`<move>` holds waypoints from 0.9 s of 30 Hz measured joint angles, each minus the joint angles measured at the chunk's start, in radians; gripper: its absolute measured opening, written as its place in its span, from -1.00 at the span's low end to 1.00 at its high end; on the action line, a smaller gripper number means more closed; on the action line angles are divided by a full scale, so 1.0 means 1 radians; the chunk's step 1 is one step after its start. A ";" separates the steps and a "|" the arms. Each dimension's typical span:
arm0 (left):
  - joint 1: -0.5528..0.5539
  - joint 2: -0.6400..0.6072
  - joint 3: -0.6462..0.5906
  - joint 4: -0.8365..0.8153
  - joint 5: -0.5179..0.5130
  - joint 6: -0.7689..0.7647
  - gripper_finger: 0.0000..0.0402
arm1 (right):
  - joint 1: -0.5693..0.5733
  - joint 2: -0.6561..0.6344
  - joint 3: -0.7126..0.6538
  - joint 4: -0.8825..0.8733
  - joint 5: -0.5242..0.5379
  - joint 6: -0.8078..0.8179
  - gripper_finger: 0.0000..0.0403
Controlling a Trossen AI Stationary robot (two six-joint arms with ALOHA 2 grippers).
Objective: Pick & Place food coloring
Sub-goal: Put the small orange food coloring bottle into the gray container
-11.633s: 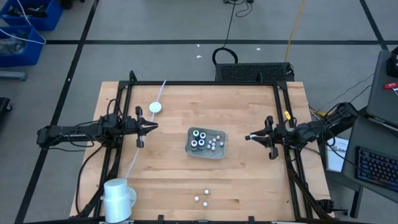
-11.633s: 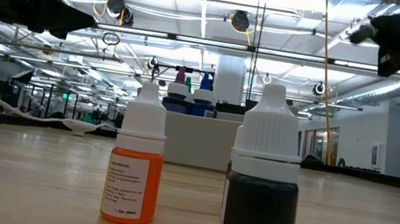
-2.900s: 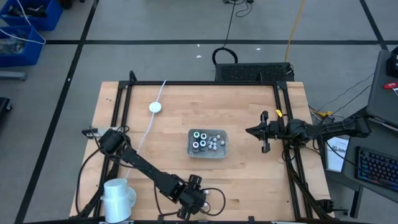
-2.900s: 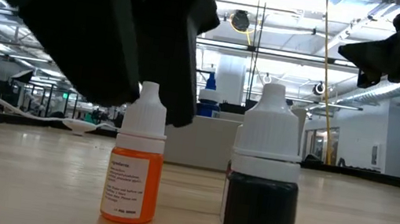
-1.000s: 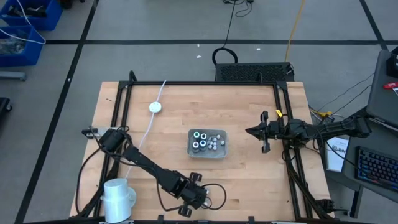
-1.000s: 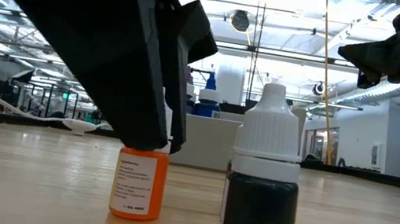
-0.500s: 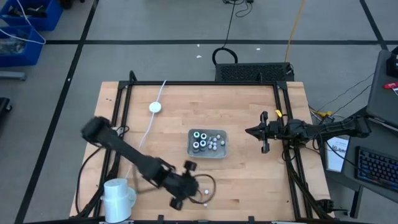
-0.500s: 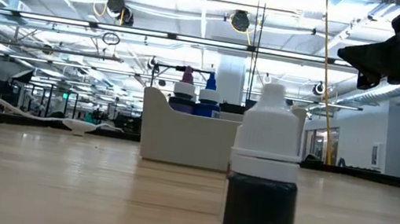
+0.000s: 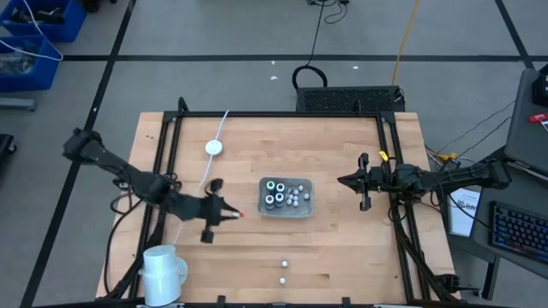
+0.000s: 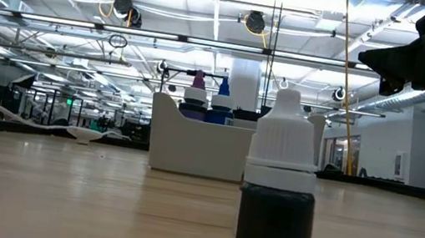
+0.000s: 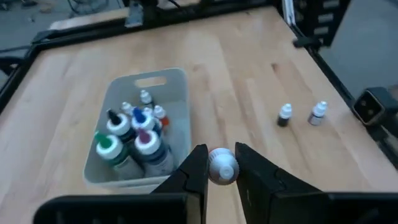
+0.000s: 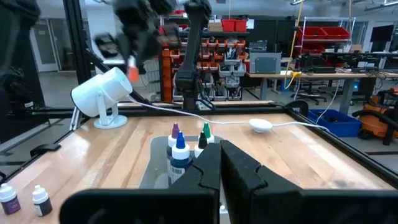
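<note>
My left gripper (image 9: 229, 214) hangs above the table just left of the grey tray (image 9: 306, 211) and is shut on an orange food coloring bottle (image 9: 237, 214) with a white cap. The tray (image 11: 177, 81) holds several more bottles. Two food coloring bottles (image 9: 282, 265) (image 9: 281, 280) stand upright on the wood near the table's near edge; the low view shows the dark one (image 10: 271, 221) close up. My right gripper (image 9: 342, 182) waits shut at the table's right side, touching nothing. My left gripper pinches the bottle's white cap (image 11: 222, 167) between its two fingers (image 11: 198, 169). The fingers slant down toward the tray from the table's left. The orange body (image 12: 132, 74) sticks out past the fingertips, tilted, and the bottle is lifted clear of the table.
A white camera on a stand (image 9: 163, 269) sits at the near left corner. A white puck (image 9: 213, 147) with its cable lies at the far left. A black frame (image 9: 282, 115) runs round the table. Bare wood lies between the tray and the two standing bottles.
My left gripper has risen from the table's near edge with the orange bottle and swung toward the far and left, ending beside the tray. It has tipped from pointing down to slanting. The bottle is lifted clear; the other bottles have stayed in place.
</note>
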 joint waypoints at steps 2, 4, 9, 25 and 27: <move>0.022 -0.081 -0.123 0.103 0.002 0.001 -0.71 | 0.000 0.000 0.000 0.009 0.000 0.000 -1.00; 0.051 -0.150 -0.223 0.203 0.025 0.001 -0.71 | 0.000 0.000 0.000 0.010 0.000 0.000 -1.00; 0.130 -0.259 -0.386 0.365 0.057 -0.009 -0.71 | 0.000 0.000 0.000 0.009 0.000 0.000 -1.00; 0.307 -0.264 -0.418 0.417 0.090 0.070 -0.68 | -0.001 0.036 0.000 0.027 0.109 -0.038 -1.00; 0.320 -0.264 -0.418 0.417 0.090 0.088 -0.69 | -0.001 0.044 0.000 0.031 0.109 -0.077 -1.00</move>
